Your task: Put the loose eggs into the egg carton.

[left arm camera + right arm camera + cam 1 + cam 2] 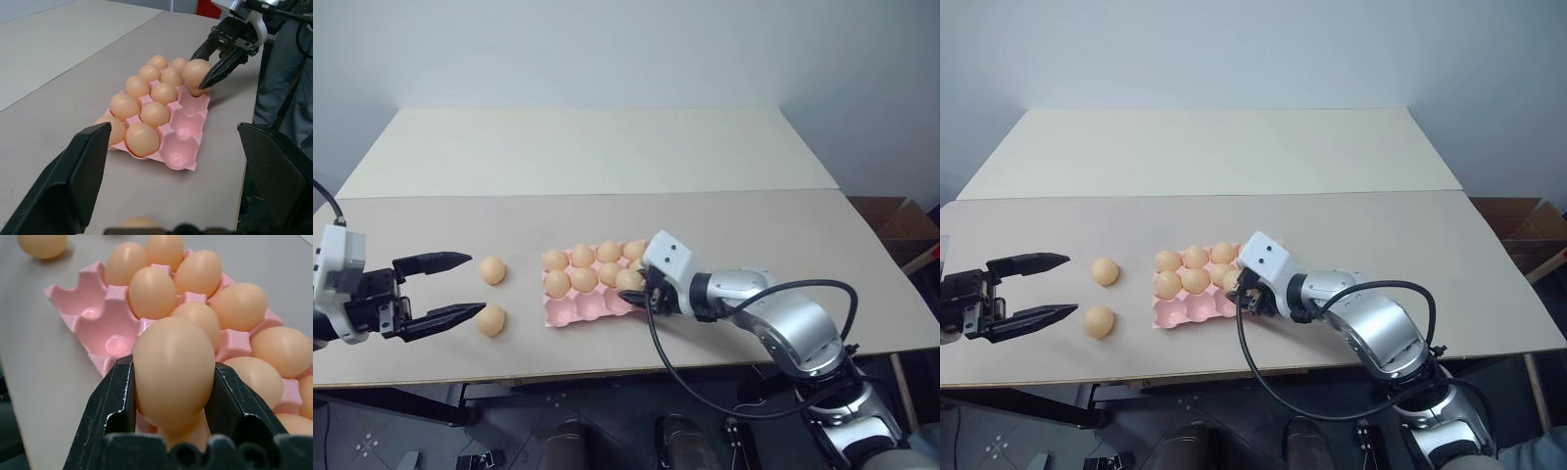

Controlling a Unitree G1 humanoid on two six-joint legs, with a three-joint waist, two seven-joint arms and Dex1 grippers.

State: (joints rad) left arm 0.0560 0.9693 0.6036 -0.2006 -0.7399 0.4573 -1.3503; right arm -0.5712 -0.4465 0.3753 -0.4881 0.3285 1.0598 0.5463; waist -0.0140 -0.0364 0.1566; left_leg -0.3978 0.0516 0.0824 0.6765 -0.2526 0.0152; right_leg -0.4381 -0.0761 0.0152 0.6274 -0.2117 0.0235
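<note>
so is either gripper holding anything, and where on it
The right gripper holds one egg by its two opposite sides, over the egg carton. The left gripper is open, holding nothing.

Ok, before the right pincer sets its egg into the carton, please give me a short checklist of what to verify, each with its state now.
1. Held egg firmly clamped between the fingers of the right pincer: ok.
2. Empty cups free in the near row of the carton: ok, at least three show pink bottoms.
3. Held egg above an empty cup, not above a seated egg: cannot tell; it hangs a little right of the carton's middle.
4. Left pincer open and away from the carton: ok.
5. Two loose eggs on the table, clear of the right arm's path: ok.
</note>
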